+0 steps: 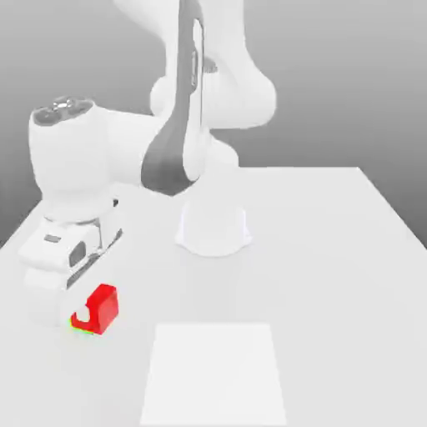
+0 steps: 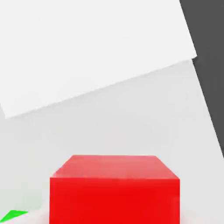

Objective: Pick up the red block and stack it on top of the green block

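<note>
Over table's point(image 1: 334, 250) left part, end effector point(image 1: 83, 315) clamps red block point(image 1: 103, 305) just above green block point(image 2: 12, 215).

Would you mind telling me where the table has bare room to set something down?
Bare table spans the exterior view's right, past the arm base. Crowded at left: the gripper, red block and green block sit together.

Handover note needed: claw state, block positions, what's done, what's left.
Claw: shut on the small bright red matte cube, at the exterior view's left, low over the white table.
Small bright green matte cube: just a sliver showing under the red cube's lower edge, so the red one is about over it.
Done: red cube grasped and brought to the green one.
Left: confirm alignment, seat it, open the claw, retreat.
</note>
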Tool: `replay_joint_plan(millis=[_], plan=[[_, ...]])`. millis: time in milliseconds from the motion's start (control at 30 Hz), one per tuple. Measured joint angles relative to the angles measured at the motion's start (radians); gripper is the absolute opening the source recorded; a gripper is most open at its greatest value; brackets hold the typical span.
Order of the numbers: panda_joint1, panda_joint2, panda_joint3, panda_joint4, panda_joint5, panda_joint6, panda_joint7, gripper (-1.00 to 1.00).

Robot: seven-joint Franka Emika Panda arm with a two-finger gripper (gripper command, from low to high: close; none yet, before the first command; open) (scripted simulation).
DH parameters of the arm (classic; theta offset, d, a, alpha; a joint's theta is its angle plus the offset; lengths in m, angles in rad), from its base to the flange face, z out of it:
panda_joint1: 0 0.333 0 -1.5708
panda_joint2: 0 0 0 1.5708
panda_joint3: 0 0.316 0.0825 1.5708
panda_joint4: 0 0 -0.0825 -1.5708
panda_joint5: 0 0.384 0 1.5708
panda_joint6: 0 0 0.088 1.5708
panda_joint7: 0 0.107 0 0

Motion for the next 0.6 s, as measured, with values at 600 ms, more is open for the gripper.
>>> replay_joint_plan(millis=[600], plan=[[0.037, 0.075, -0.104, -0.109, 0.303, 0.123, -0.584, -1.00]])
